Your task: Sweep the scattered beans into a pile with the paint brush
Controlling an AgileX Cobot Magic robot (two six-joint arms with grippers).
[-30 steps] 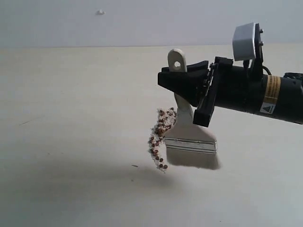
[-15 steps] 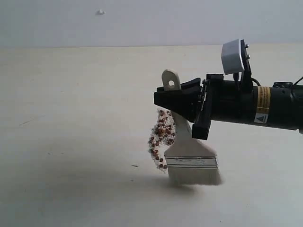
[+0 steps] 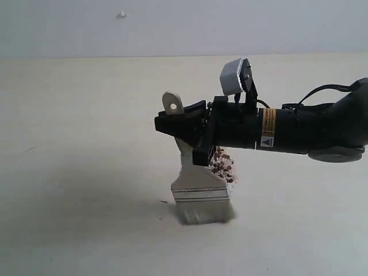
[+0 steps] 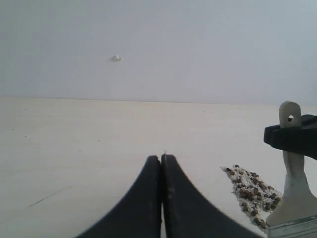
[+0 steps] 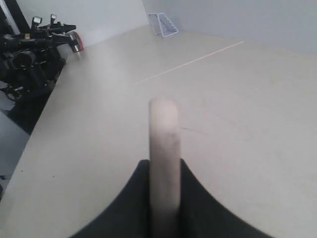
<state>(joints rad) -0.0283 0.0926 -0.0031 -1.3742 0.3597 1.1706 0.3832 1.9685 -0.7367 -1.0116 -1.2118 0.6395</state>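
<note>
Beside beans — right claw horizontal around paint brush

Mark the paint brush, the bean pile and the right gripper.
paint brush (image 3: 201,195), exterior view, on its silver ferrule.
pile (image 4: 251,192), left wrist view, at its middle.
right gripper (image 5: 164,171), right wrist view, between the fingertips clamping the handle.

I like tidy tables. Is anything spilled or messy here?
Yes. Small reddish-brown beans lie loose on the table, bunched right beside the brush. The right hand holds the brush upright with its bristles on the table. Nothing looks broken.
</note>
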